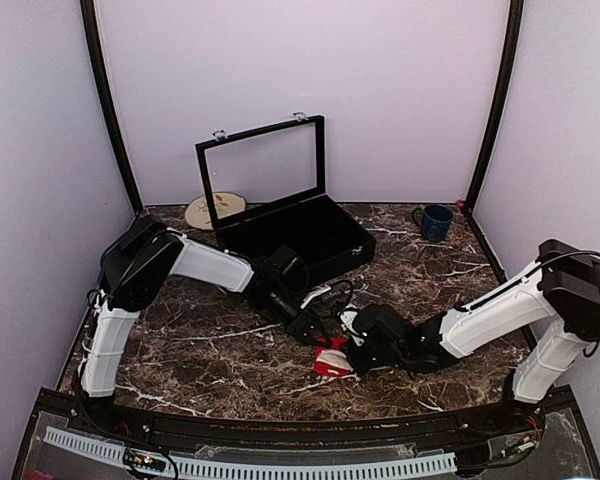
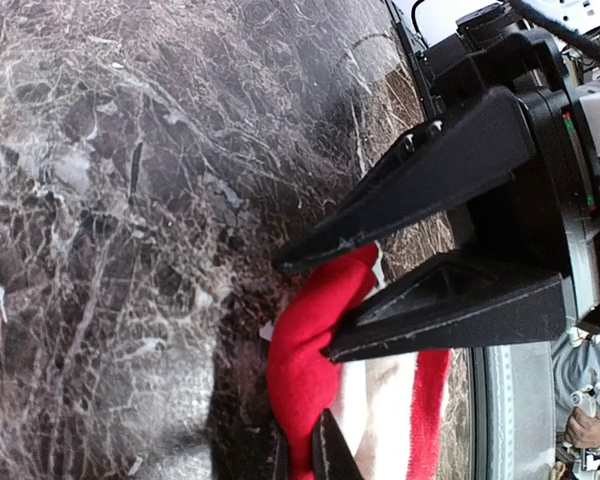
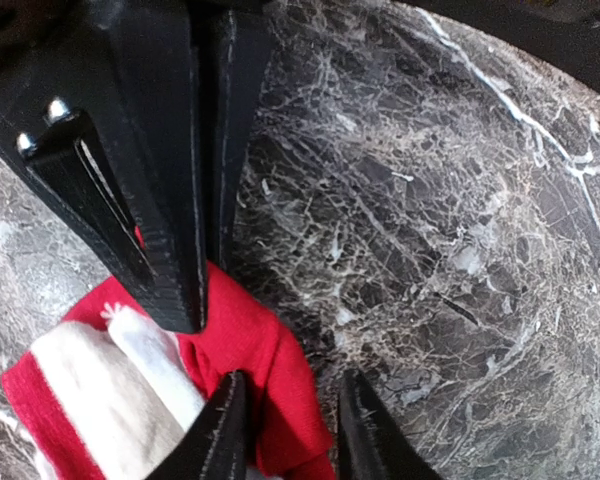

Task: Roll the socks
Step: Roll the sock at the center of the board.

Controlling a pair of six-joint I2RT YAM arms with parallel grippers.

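Observation:
The socks [image 1: 331,364] lie bunched on the marble table near its front middle, bright red with a cream cuff [image 3: 90,395]. My left gripper [image 1: 321,336] reaches them from the left. In the left wrist view its tips [image 2: 302,442] are shut on a fold of the red fabric [image 2: 302,365]. My right gripper [image 1: 349,354] comes in from the right. Its jaws stand open in the right wrist view [image 3: 290,405], with a red edge [image 3: 255,345] lying between them, and the right finger is off the cloth. The two grippers almost touch above the socks.
A black case [image 1: 302,238] with its glass lid raised stands behind the grippers. A blue mug [image 1: 436,221] sits at the back right and a round wooden disc [image 1: 212,210] at the back left. Cables [image 1: 332,294] trail beside the left wrist. The table's front rail [image 2: 512,420] runs close by.

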